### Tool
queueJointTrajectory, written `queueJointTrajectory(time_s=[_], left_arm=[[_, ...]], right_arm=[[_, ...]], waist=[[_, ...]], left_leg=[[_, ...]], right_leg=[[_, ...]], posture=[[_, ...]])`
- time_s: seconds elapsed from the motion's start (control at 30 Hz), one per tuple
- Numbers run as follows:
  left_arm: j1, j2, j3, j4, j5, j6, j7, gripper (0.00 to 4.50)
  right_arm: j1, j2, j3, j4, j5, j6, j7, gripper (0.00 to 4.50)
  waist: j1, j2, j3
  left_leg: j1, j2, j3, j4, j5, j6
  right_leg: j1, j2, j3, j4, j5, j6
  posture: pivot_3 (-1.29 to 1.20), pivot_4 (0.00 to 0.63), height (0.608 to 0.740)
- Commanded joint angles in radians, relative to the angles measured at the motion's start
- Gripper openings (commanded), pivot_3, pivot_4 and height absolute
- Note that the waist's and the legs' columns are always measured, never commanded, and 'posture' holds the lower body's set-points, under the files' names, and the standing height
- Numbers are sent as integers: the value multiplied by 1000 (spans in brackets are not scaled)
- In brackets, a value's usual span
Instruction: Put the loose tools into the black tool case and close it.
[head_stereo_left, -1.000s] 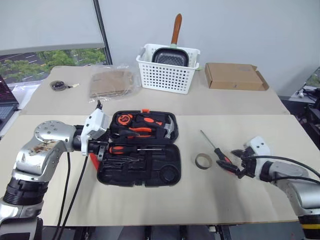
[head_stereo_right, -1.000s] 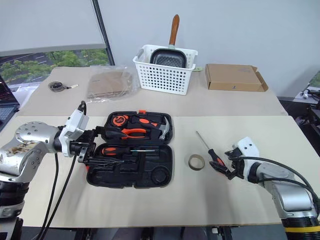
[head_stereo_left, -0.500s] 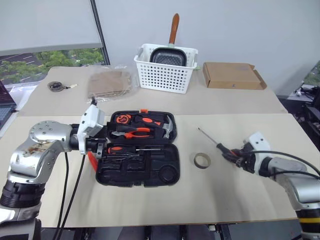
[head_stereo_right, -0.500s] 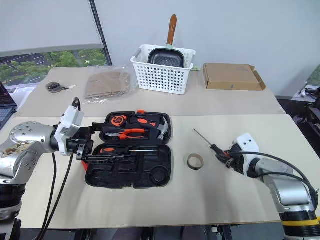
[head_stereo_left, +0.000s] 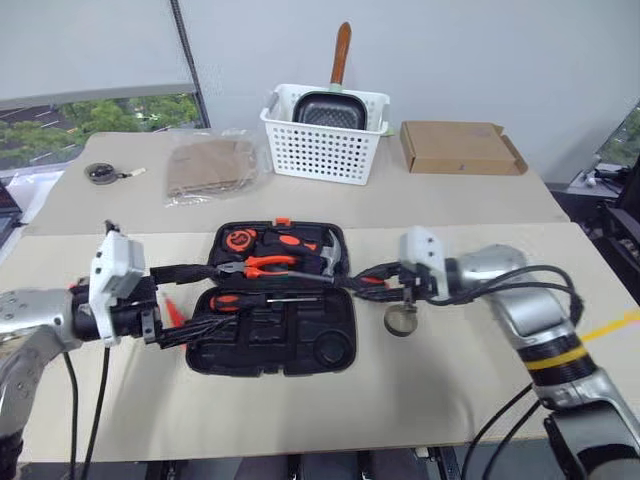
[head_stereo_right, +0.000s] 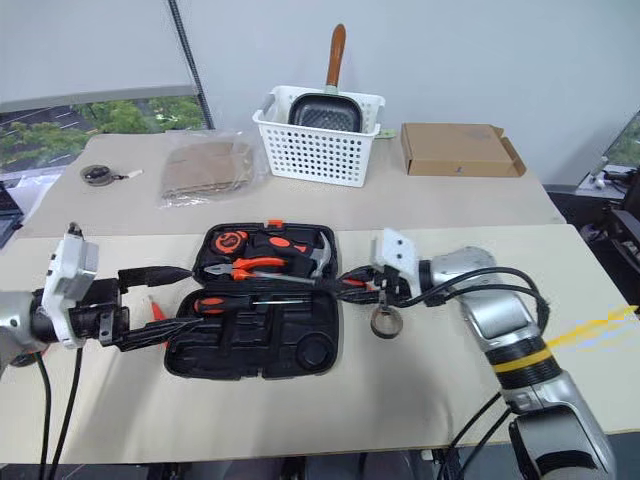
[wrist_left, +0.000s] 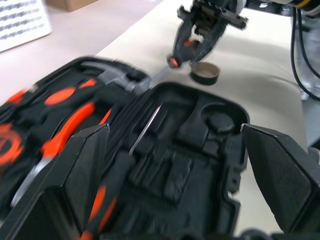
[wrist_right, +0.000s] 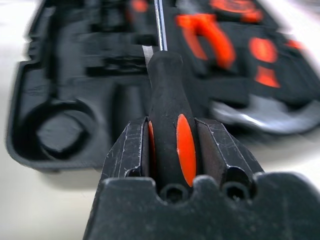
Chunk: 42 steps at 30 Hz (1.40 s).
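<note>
Clamping a screwdriver (wrist_right: 167, 100) by its handle, the right gripper (head_stereo_left: 392, 283) carries it shaft-first over the black tool case's (head_stereo_left: 270, 345) right edge, aligned for a recess. Left gripper (head_stereo_left: 185, 300) waits wide apart and empty at the case's left side; the tape ring (head_stereo_left: 401, 321) lies just right of the case

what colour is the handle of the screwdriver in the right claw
Black with orange inlays on the screwdriver; clearest in the right wrist view.
</note>
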Motion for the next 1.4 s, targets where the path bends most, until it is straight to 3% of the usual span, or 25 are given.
queueJointTrajectory(time_s=[0.03,0.23,0.63,0.7,0.73,0.93,0.97,1.07,1.1,1.17,1.4], left_arm=[[57,6,100,-84,-44,16,28,4500],[102,3,126,-121,-79,19,57,4500],[96,17,106,-91,-74,-7,49,4500],[94,18,106,-84,-71,-10,44,4500],[93,19,106,-80,-69,-11,41,4500],[86,16,95,-58,-57,-26,25,4500],[84,15,91,-52,-52,-31,22,4500],[76,15,73,-35,-42,-46,16,4500],[71,14,66,-30,-38,-52,15,4500],[59,12,51,-23,-38,-60,17,4500],[53,19,46,-6,-33,-67,6,4500]], right_arm=[[-54,39,21,24,-21,-15,24,1038],[-71,107,60,25,-48,33,6,1038],[-98,204,107,154,-167,-48,-49,1038],[-91,201,106,153,-173,-46,-43,2049],[-88,203,102,151,-174,-43,-43,2200],[-94,205,35,68,-104,-14,-32,4308],[-96,218,10,48,-66,18,-33,4465],[-95,261,-36,34,-3,72,-63,4465],[-92,275,-42,41,-1,64,-78,4226],[-76,301,-48,59,6,47,-94,3720],[-32,352,0,132,-41,-71,-106,1190]], waist=[[2,0,0],[-1,0,0],[-2,0,0],[-2,0,0],[-2,0,0],[-4,0,0],[-3,0,0],[-3,0,0],[-3,0,0],[-3,0,0],[-4,0,0]], left_leg=[[0,0,0,0,-2,-4],[0,0,0,0,-2,-11],[1,11,1,-1,3,-20],[1,13,1,-1,4,-21],[1,14,1,-1,4,-21],[1,16,2,-2,5,-22],[1,17,2,-2,5,-22],[0,17,2,-2,5,-22],[1,17,2,-2,5,-23],[1,17,2,-2,4,-25],[1,17,3,-2,3,-25]], right_leg=[[0,0,0,0,0,0],[0,1,0,1,2,-3],[-2,15,1,3,5,-11],[-2,17,1,3,5,-12],[-2,18,1,3,5,-13],[-3,21,2,3,5,-17],[-3,21,2,3,5,-17],[-3,22,2,4,5,-18],[-3,22,2,4,5,-18],[-3,22,2,3,6,-18],[-4,22,3,3,6,-18]], posture=[[0,150,700],[0,150,700],[0,150,700],[0,150,700],[0,150,700],[0,150,700],[0,150,700],[0,150,700],[0,150,700],[0,150,700],[0,150,700]])
